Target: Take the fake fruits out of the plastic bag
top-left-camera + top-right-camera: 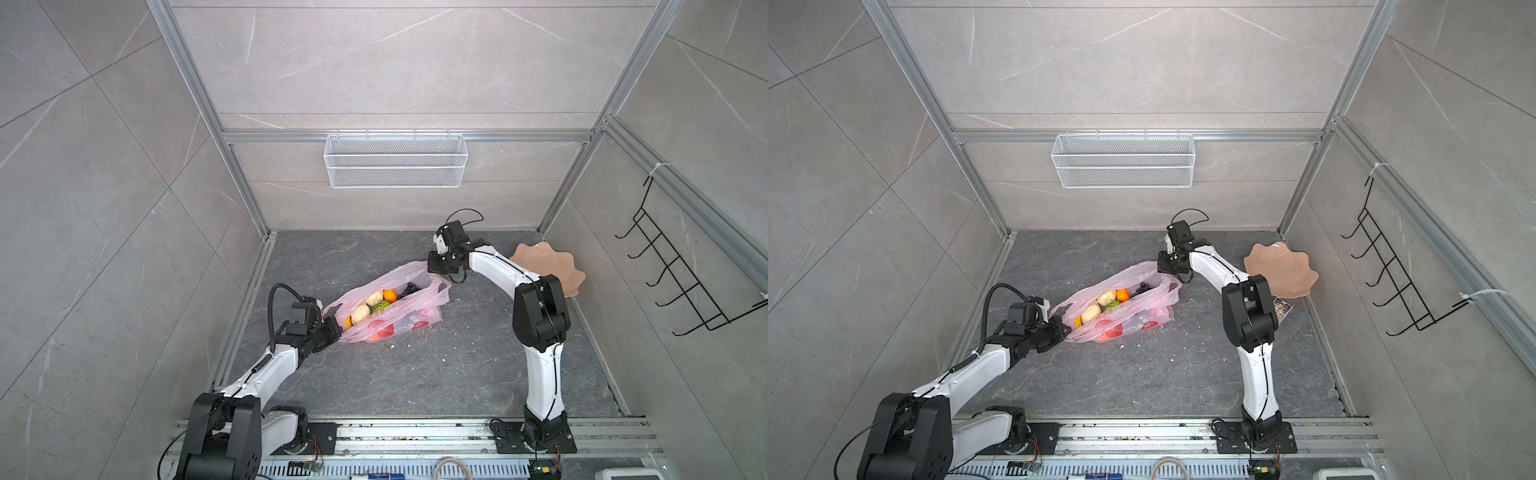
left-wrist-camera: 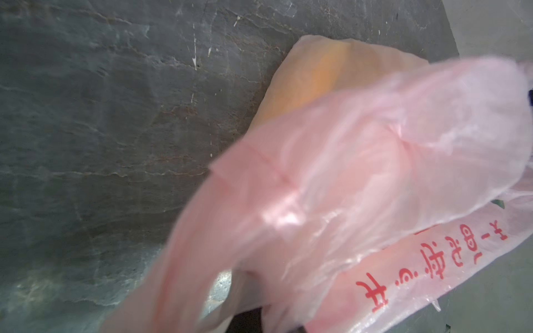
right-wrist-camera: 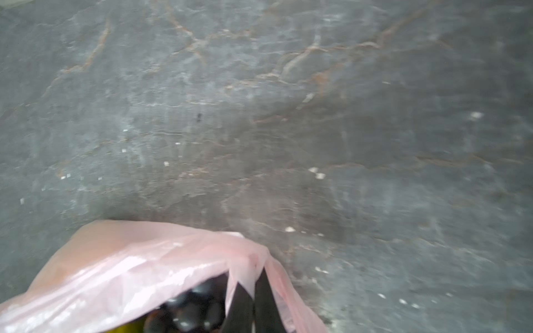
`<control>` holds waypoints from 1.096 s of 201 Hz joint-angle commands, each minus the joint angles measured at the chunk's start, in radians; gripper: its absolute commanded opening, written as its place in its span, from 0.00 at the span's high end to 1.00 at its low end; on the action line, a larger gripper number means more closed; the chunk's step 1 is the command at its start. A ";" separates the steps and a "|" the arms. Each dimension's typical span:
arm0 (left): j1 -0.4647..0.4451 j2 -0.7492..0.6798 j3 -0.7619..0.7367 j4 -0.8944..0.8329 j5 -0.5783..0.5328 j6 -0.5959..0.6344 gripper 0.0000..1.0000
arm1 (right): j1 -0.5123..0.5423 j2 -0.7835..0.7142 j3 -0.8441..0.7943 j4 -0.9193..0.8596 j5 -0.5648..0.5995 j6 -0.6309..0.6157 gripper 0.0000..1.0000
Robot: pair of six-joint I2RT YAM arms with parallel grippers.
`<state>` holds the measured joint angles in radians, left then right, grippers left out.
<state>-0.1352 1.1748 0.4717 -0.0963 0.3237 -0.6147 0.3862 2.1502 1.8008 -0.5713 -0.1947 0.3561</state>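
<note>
One thin pink plastic bag (image 1: 415, 309), see-through and crinkly with red marks, is lying near the middle of the dark grey stone desk (image 1: 415, 374). Its mouth is gaping upward.

Six plastic fruits are showing inside it in both top views. Two beige lumpy fruits (image 1: 374, 297) are sitting side by side. Two round orange fruits (image 1: 390, 295) are sitting one at each end of that pair, the nearer one only peeking out. One bumpy green fruit (image 1: 380, 308) is touching the beige ones. One bunch of dark purple grapes (image 1: 409, 289) is lying at the far end. Red round patches are showing through the bag's near side, and I cannot tell if they are fruit or print.

The left jaws are pinching the bag's near left end tight. The right jaws are pinching its far right end, with pink film caught between the dark fingers (image 3: 239, 305).

One peach wavy-edged plastic dish (image 1: 552, 266) is sitting by the right wall, and the right arm (image 1: 536, 307) is hiding part of it. One white wire basket (image 1: 395, 160) is hanging on the back wall. One black wire hook rack (image 1: 681, 274) is hanging on the right wall. Little white crumbs are lying on the desk.
</note>
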 commanded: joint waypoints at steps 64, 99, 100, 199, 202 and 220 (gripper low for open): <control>-0.170 0.006 0.114 -0.052 -0.143 0.054 1.00 | 0.127 -0.176 0.006 -0.239 0.418 0.009 0.27; -0.214 0.004 0.120 -0.067 -0.185 0.054 1.00 | 0.200 -0.298 -0.175 -0.224 0.583 0.132 0.19; -0.215 0.004 0.121 -0.067 -0.186 0.055 1.00 | 0.202 -0.300 -0.179 -0.223 0.583 0.136 0.19; -0.218 -0.010 0.080 -0.059 -0.239 -0.021 1.00 | 0.282 -0.403 -0.442 -0.011 0.497 0.277 0.56; -0.214 -0.012 0.076 -0.055 -0.241 -0.027 1.00 | 0.277 -0.418 -0.464 0.006 0.492 0.277 0.59; -0.169 -0.015 0.033 -0.013 -0.211 -0.075 1.00 | 0.223 -0.533 -0.632 0.183 0.350 0.278 0.81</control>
<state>-0.3485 1.1797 0.5499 -0.1444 0.1146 -0.6220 0.6643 1.7691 1.3338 -0.5812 0.2775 0.6167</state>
